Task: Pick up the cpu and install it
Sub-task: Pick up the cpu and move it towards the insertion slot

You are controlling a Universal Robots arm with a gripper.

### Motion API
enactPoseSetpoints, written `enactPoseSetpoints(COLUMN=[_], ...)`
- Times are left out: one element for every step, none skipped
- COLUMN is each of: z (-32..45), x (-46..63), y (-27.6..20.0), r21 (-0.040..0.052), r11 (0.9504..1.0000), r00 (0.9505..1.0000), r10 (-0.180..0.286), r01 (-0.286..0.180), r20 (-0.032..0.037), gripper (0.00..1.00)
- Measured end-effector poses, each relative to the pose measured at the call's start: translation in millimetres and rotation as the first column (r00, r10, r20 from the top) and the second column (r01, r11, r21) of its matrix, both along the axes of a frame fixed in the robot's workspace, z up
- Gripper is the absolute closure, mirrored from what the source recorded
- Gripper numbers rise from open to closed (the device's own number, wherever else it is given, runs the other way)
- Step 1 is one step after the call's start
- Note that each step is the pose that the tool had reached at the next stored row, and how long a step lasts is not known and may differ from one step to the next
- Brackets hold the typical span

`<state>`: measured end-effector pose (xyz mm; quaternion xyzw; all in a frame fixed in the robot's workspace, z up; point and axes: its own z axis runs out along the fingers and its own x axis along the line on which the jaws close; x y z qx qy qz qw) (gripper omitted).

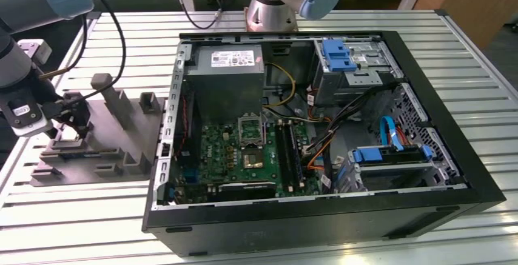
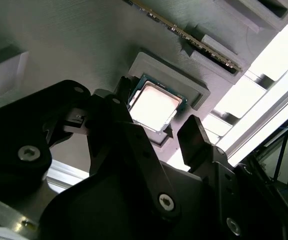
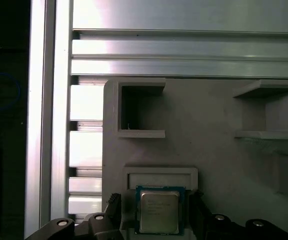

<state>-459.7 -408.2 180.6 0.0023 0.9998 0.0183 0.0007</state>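
Item: cpu (image 3: 158, 212), seated in a recess of the grey moulded tray (image 3: 209, 110). Tray on slatted aluminium worktop (image 1: 81, 216), to the exterior view's left of open computer case (image 1: 324, 219). The gripper (image 1: 73, 125) fingers (image 2: 194, 135) stand apart, flanking the cpu.

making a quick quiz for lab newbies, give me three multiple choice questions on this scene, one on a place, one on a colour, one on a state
1. Where does the cpu lie?
A. in the motherboard socket
B. on the bare table slats
C. in a recess of the grey tray

2. What colour are the drive brackets in the computer case?
A. blue
B. red
C. yellow

3. How does the gripper stand?
A. shut on a cable
B. open, straddling the cpu
C. shut on the cpu, lifted over the case

Answers:
1 C, since both wrist views show the cpu framed by a raised rim of the tray.
2 A, since the exterior view shows blue brackets at the case's drive bays.
3 B, since the first wrist view shows a gap between each jaw and the cpu.
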Motion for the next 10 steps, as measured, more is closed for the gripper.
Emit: enactPoseSetpoints(z=[0.0, -0.1, -0.1, -0.2, -0.2, -0.3, -0.3, -0.4, -0.3, -0.3], x=[0.0, 0.0, 0.0, 0.0, 0.0, 0.0, 0.1, 0.5, 0.9, 1.2], y=[0.0, 0.0, 0.0, 0.0, 0.0, 0.0, 0.0, 0.1, 0.1, 0.0], r21=[0.0000, 0.0000, 0.0000, 0.0000, 0.0000, 0.0000, 0.0001, 0.0002, 0.0001, 0.0001], r11=[1.0000, 1.0000, 1.0000, 1.0000, 1.0000, 1.0000, 1.0000, 1.0000, 1.0000, 1.0000], r00=[1.0000, 1.0000, 1.0000, 1.0000, 1.0000, 1.0000, 1.0000, 1.0000, 1.0000, 1.0000], r10=[0.000, 0.000, 0.000, 0.000, 0.000, 0.000, 0.000, 0.000, 0.000, 0.000], r01=[0.000, 0.000, 0.000, 0.000, 0.000, 0.000, 0.000, 0.000, 0.000, 0.000], r20=[0.0000, 0.0000, 0.0000, 0.0000, 0.0000, 0.0001, 0.0002, 0.0004, 0.0002, 0.0001], gripper=[0.35, 0.35, 0.35, 0.35, 0.35, 0.35, 0.35, 0.35, 0.35, 0.35])
